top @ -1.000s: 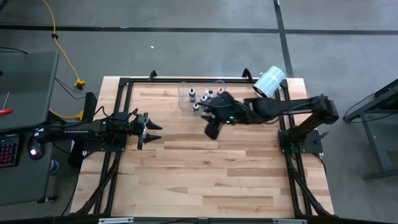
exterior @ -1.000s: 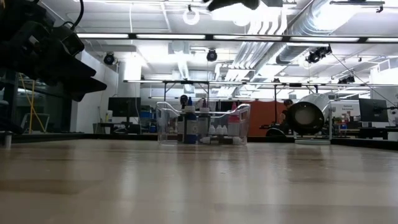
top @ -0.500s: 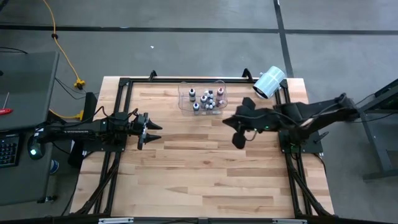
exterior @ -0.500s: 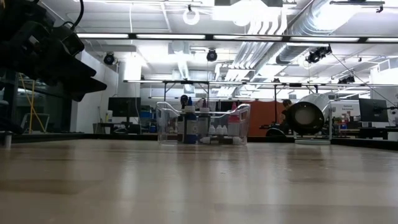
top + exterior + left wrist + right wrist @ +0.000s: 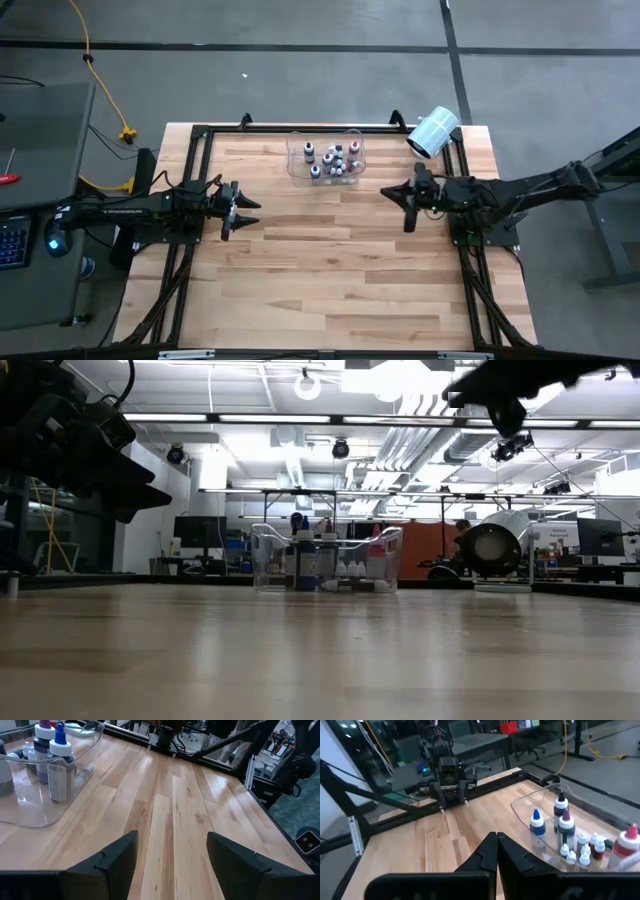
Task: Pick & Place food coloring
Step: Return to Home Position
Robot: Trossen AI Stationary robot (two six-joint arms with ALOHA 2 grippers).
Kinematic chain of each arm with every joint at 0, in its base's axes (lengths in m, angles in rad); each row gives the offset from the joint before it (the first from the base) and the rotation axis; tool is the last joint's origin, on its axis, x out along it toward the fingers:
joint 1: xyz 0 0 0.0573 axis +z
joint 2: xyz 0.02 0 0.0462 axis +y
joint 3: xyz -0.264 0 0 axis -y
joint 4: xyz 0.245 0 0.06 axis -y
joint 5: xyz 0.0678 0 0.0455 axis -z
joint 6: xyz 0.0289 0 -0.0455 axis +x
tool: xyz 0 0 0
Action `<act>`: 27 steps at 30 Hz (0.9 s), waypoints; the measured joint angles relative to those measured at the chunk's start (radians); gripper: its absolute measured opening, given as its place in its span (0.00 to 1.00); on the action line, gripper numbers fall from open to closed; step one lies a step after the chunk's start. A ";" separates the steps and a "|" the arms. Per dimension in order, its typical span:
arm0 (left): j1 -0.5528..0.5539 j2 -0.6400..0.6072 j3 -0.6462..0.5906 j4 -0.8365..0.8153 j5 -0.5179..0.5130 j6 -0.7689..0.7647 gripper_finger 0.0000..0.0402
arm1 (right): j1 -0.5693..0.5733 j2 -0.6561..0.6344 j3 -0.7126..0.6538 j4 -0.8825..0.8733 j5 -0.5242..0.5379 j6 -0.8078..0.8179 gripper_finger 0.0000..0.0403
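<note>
Food coloring bottles [image 5: 331, 160] all sat in the clear bin [image 5: 293, 168] by the table [image 5: 330, 285] edge; the right gripper [image 5: 496, 839], clenched on nothing, had pulled well back from the bin, the left gripper [image 5: 172, 851] parked agape, so the sorting looked finished

The bottles [image 5: 332, 160] stand in the bin [image 5: 296, 160] at the rear middle of the worktop [image 5: 330, 270]. The paper roll [image 5: 433, 132] lies right of the bin, at the rear corner. The left gripper [image 5: 250, 212] is near the left edge and the right gripper [image 5: 405, 205] is in front of the roll.
</note>
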 joint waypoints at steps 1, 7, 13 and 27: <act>0.000 0.000 0.000 0.000 0.000 0.000 0.58 | -0.009 -0.033 -0.040 0.021 -0.014 0.000 0.00; 0.000 0.000 0.000 0.000 0.000 0.000 0.58 | -0.026 -0.213 -0.251 0.134 -0.022 0.009 0.00; 0.000 0.000 0.000 0.000 0.000 0.000 0.58 | -0.026 -0.305 -0.362 0.237 0.046 -0.068 0.00; 0.000 0.000 0.000 0.000 -0.001 0.000 0.58 | -0.129 -0.329 -0.497 0.538 -0.068 -0.273 0.00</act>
